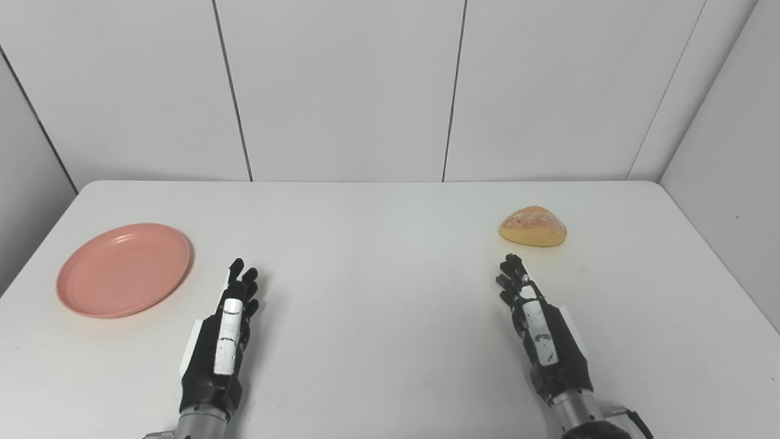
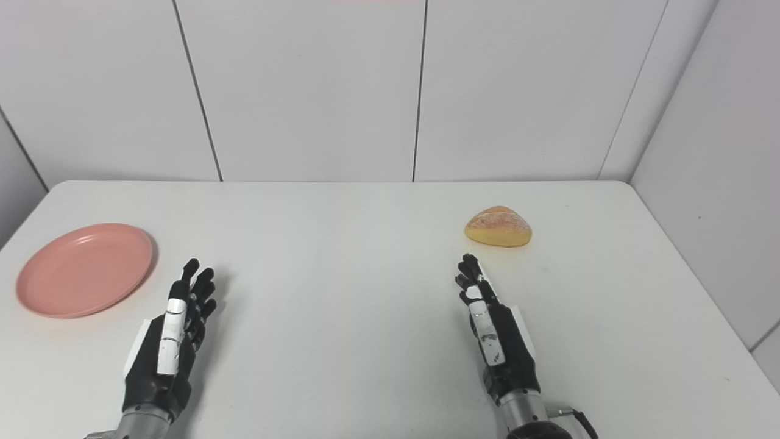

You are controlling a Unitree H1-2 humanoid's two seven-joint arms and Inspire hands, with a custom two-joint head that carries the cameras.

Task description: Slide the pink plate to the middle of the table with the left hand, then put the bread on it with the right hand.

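A pink plate (image 1: 124, 269) lies empty on the white table (image 1: 378, 244) at the left. A golden bread roll (image 1: 533, 227) sits on the table at the right. My left hand (image 1: 222, 341) rests near the front edge, open with fingers stretched forward, a short way right of the plate and apart from it. My right hand (image 1: 539, 329) is also open, fingers pointing forward, its tips just short of the bread and not touching it. Neither hand holds anything.
White panelled walls stand behind the table and along its right side. The table's edges run close to the plate on the left and beyond the bread on the right.
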